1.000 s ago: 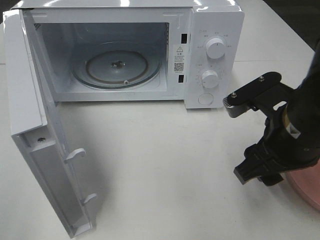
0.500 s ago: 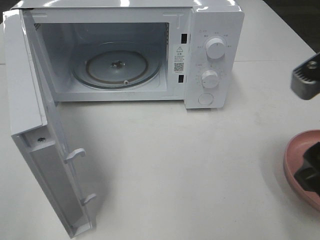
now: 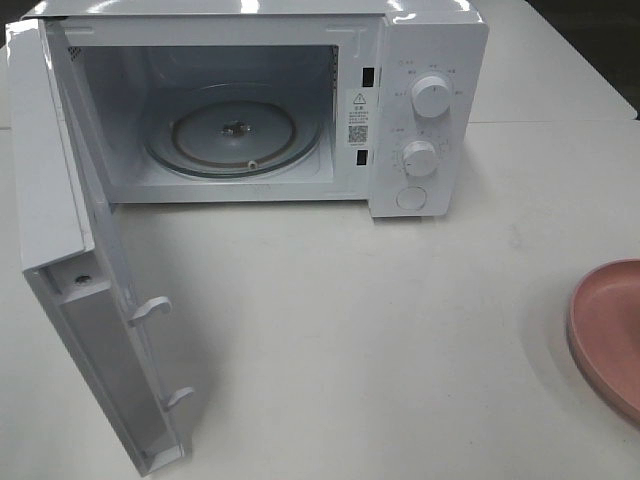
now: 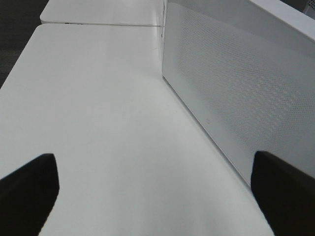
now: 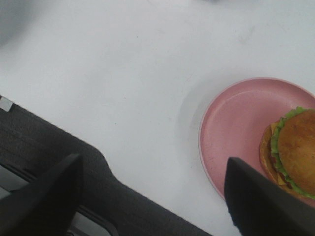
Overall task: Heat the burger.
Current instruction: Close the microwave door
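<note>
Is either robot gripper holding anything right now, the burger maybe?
Nothing is held. The left gripper is open over bare table, and the right gripper is open too, with the burger lying untouched on its pink plate.

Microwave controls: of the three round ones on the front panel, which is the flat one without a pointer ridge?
The bottom button, lowest on the panel. The two knobs above it, upper knob and middle knob, stick out and each has a ridge.
</note>
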You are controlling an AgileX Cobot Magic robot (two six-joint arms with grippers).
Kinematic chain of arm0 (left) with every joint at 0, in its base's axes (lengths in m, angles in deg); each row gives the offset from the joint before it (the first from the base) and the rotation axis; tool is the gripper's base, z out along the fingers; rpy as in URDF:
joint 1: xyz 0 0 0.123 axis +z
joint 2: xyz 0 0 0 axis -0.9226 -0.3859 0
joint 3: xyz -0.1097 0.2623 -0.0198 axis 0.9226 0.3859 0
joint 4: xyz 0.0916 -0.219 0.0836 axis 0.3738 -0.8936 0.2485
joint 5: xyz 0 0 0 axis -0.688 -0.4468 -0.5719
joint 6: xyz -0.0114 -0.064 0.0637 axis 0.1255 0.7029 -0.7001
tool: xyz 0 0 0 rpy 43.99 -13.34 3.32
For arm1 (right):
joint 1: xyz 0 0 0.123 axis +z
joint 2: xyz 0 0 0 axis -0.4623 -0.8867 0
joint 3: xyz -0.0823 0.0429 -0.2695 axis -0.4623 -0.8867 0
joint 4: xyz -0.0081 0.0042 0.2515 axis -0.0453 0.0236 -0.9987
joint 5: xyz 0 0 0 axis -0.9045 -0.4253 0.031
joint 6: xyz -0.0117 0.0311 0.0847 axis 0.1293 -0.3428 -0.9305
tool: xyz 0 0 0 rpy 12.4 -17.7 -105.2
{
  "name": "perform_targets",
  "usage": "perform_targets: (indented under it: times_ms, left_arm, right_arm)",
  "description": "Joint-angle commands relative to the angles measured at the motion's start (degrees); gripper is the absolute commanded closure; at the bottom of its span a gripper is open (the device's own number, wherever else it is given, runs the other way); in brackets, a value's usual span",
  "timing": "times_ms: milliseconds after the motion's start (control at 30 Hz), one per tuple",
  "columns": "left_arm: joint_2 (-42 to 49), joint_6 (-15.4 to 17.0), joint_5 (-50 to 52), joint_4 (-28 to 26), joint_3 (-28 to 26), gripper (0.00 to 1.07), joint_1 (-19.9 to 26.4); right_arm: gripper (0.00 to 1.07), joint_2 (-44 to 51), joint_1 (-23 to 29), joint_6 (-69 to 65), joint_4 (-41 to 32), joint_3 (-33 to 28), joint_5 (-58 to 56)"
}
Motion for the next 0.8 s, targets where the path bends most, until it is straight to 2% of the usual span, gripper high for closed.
perform_targets:
  times_ms: [33, 133, 167, 233, 267, 333, 367, 400, 433, 667, 733, 800]
  left_arm:
    - [0.92, 0.23, 0.0, -0.06, 0.17, 0.08, 0.11]
    - [0.92, 0.23, 0.0, -0.06, 0.17, 0.08, 0.11]
    - [0.92, 0.23, 0.0, -0.06, 0.17, 0.08, 0.11]
    - [0.92, 0.23, 0.0, -0.06, 0.17, 0.08, 0.11]
    - [0.92, 0.23, 0.0, -0.06, 0.17, 0.08, 0.11]
    - [0.92, 0.23, 0.0, -0.06, 0.17, 0.08, 0.11]
    - [0.92, 0.23, 0.0, -0.06, 0.17, 0.08, 0.11]
    - [0.92, 0.23, 0.0, -0.06, 0.17, 0.08, 0.11]
    - [0.92, 0.23, 0.0, -0.06, 0.17, 0.08, 0.11]
    - [0.92, 0.23, 0.0, -0.06, 0.17, 0.08, 0.11]
    - [0.92, 0.23, 0.0, -0.06, 0.17, 0.08, 0.11]
    - [0.92, 0.23, 0.0, -0.06, 0.17, 0.08, 0.11]
  right_arm:
    - [0.31, 2.81, -0.34, 1.32, 0.0, 0.06, -0.23]
    - [0.31, 4.7, -3.15, 2.81, -1.15, 0.06, -0.29]
    - [0.31, 6.13, -6.36, 5.04, -2.46, 0.06, 0.11]
    - [0.31, 6.88, -7.79, 5.96, -2.98, 0.06, 0.29]
    - [0.31, 8.59, -11.12, 8.37, -4.53, 0.06, 0.86]
    - [0.31, 9.4, -12.38, 9.45, -5.1, 0.06, 1.03]
    - [0.31, 11.23, -15.47, 11.34, -6.53, 0.06, 1.66]
    - [0.31, 11.23, -15.47, 11.34, -6.53, 0.06, 1.66]
    - [0.31, 13.29, -18.33, 12.66, -7.68, 0.06, 1.89]
    - [0.31, 19.77, -24.98, 13.69, -8.71, 0.06, 1.83]
    - [0.31, 23.89, -28.59, 13.69, -8.77, 0.0, 1.83]
    - [0.31, 24.87, -29.22, 13.69, -8.77, -0.17, 1.89]
